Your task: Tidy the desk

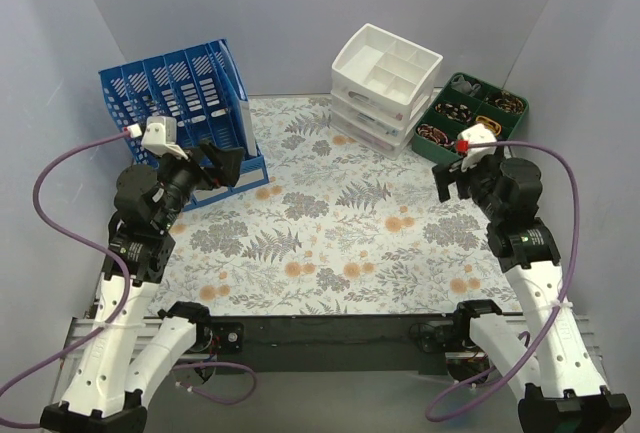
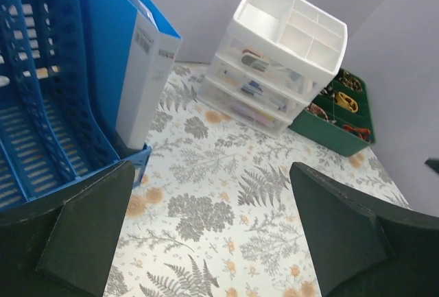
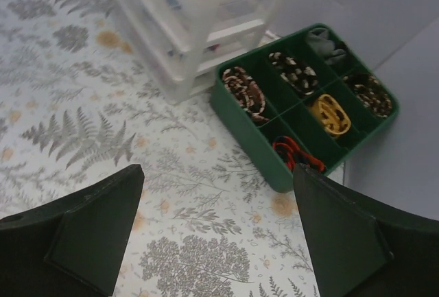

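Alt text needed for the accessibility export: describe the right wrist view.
The right gripper, open and empty, hovers over the fern-print desk. Ahead to the right sits a green divided tray holding small coiled cords in its compartments. A white drawer unit stands beside it at the top.

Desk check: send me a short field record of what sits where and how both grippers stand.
desk: fern-and-flower print, black front rail
blue file rack: back left
white-spined folder: upright in the rack's rightmost slot
white drawer unit: back, right of centre, divided tray on top
green tray: right of the drawer unit
coiled items: in the tray's compartments
left gripper: open, empty, by the rack
right gripper: open, empty, by the tray
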Available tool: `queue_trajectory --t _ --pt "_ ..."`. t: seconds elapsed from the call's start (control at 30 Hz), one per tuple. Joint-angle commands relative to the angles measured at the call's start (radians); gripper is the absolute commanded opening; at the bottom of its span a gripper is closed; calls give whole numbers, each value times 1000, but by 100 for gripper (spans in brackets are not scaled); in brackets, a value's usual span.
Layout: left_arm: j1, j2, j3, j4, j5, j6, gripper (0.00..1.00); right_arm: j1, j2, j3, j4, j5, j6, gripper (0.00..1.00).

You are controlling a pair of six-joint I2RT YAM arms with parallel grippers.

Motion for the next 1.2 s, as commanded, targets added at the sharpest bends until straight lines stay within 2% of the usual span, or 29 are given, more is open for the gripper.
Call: queue_trajectory --t 0.0,0.23,0.33,0.67,1.17 --pt "4 -37 -28 47 61 -56 98 -8 8 109 66 293 222 98" --pt "4 -71 -29 29 5 -40 98 -10 -15 141 64 552 260 98" --pt "4 -59 -18 9 -24 -44 98 -10 -38 144 60 595 240 98" --pt "4 -45 2 4 -6 -53 98 -10 -104 129 52 621 226 98" --pt "4 -40 29 -11 22 -33 98 -10 -99 127 57 606 207 98"
